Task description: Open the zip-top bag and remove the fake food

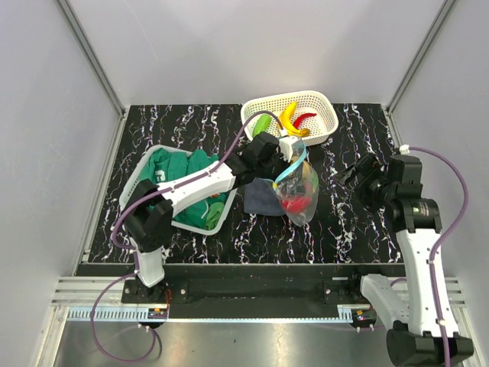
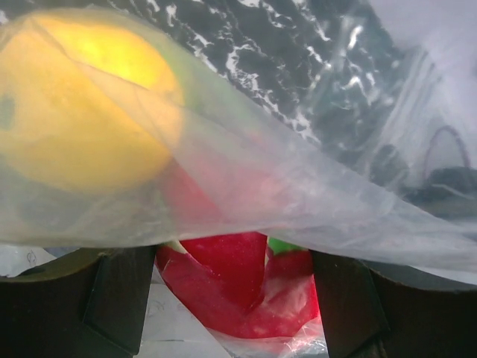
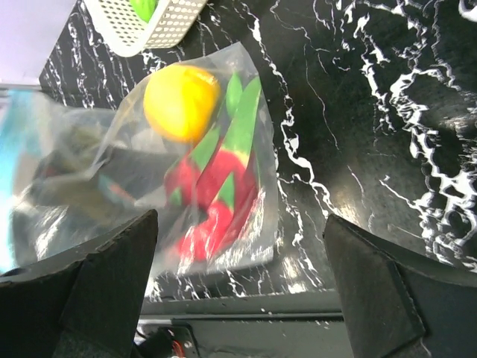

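The clear zip-top bag (image 1: 300, 197) is held up beside the dark cloth, and its teal zip strip (image 1: 293, 167) arcs up to my left gripper (image 1: 289, 149). Inside it are a red-pink fruit (image 1: 298, 202) and a yellow-orange piece (image 3: 182, 101). In the left wrist view the bag film (image 2: 298, 186) drapes over my left gripper (image 2: 235, 253). Its jaws stand wide apart, with the red fruit (image 2: 238, 276) showing between them. My right gripper (image 1: 348, 174) is open and empty to the right of the bag (image 3: 209, 164). Banana (image 1: 289, 116), green vegetable (image 1: 262, 122) and red chili (image 1: 306, 118) lie in the white basket (image 1: 321, 96).
A dark blue folded cloth (image 1: 258, 197) lies under the bag's left side. A pale bin (image 1: 137, 177) holding green clothing (image 1: 183, 172) stands at the left, under my left arm. The white basket also shows at the top of the right wrist view (image 3: 168, 26).
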Tool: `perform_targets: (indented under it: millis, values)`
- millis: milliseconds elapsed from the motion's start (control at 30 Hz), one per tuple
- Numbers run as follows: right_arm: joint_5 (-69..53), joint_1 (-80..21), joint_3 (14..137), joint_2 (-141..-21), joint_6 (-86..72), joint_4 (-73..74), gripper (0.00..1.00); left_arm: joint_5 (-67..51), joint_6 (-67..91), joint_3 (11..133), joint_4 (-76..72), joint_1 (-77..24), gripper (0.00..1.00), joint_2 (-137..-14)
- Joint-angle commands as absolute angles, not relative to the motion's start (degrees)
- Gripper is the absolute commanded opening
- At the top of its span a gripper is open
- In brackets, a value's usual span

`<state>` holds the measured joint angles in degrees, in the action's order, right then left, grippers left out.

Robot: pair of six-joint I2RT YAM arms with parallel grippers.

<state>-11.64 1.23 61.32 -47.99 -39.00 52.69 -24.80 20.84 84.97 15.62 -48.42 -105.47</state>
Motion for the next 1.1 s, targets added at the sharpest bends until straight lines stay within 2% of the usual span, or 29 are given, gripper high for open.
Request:
perform_targets:
  millis: [0, 33, 100, 333, 500, 600, 633, 667, 767, 867, 900, 933, 967, 1067]
  values:
    - [-16.8, 3.9, 54.6, -51.0, -43.7, 42.4, 1.00, -31.7, 24.3, 86.1, 6.2, -48.4, 0.00, -101.5]
    - [-22.2, 4.6, 50.2, -51.2, -44.5, 39.3, 1.00, -32.4, 24.6, 86.0, 5.6, -48.4, 0.00, -101.5]
    - [-25.0, 5.4, 46.1, -51.5, -47.4, 29.1, 1.00, -33.9, 26.5, 85.2, 3.3, -48.4, 0.00, -101.8]
    - [-27.2, 5.9, 32.2, -51.1, -52.8, 7.2, 1.00, -37.2, 30.9, 82.7, -1.8, -48.4, 0.00, -102.0]
    - [-24.3, 6.0, 25.6, -49.2, -58.4, -2.8, 1.00, -39.5, 34.0, 81.5, -4.9, -48.4, 0.00, -102.3]
    - [-25.0, 6.0, 23.3, -51.5, -58.5, -8.2, 0.96, -40.4, 35.4, 81.0, -6.4, -48.5, 0.00, -102.0]
    - [-25.7, 6.1, 22.7, -52.3, -59.1, -11.1, 0.91, -40.7, 35.7, 80.8, -6.8, -48.5, 0.00, -101.8]
    - [-26.4, 6.2, 21.9, -53.5, -59.5, -13.5, 0.76, -40.8, 36.0, 80.6, -7.0, -48.5, 0.00, -101.7]
    - [-26.7, 6.2, 18.4, -54.2, -62.1, -21.3, 0.46, -41.0, 36.1, 80.1, -7.2, -48.5, 0.00, -101.3]
    - [-25.4, 6.2, 17.2, -53.5, -61.4, -22.5, 0.28, -41.0, 35.9, 79.8, -6.8, -48.5, 0.00, -101.1]
    - [-24.4, 6.3, 17.1, -53.3, -61.2, -21.5, 0.11, -40.6, 35.6, 79.8, -6.3, -48.5, 0.00, -101.1]
    - [-23.7, 6.5, 17.2, -53.1, -60.6, -20.7, 0.04, -40.1, 34.8, 79.9, -5.7, -48.5, 0.00, -101.0]
    - [-23.3, 6.7, 17.3, -53.0, -60.4, -20.5, 0.00, -39.7, 34.3, 80.0, -4.7, -48.5, 0.00, -101.0]
    - [-22.9, 6.8, 18.0, -53.1, -58.4, -19.2, 0.00, -36.7, 32.3, 79.9, -2.1, -48.6, 0.00, -100.3]
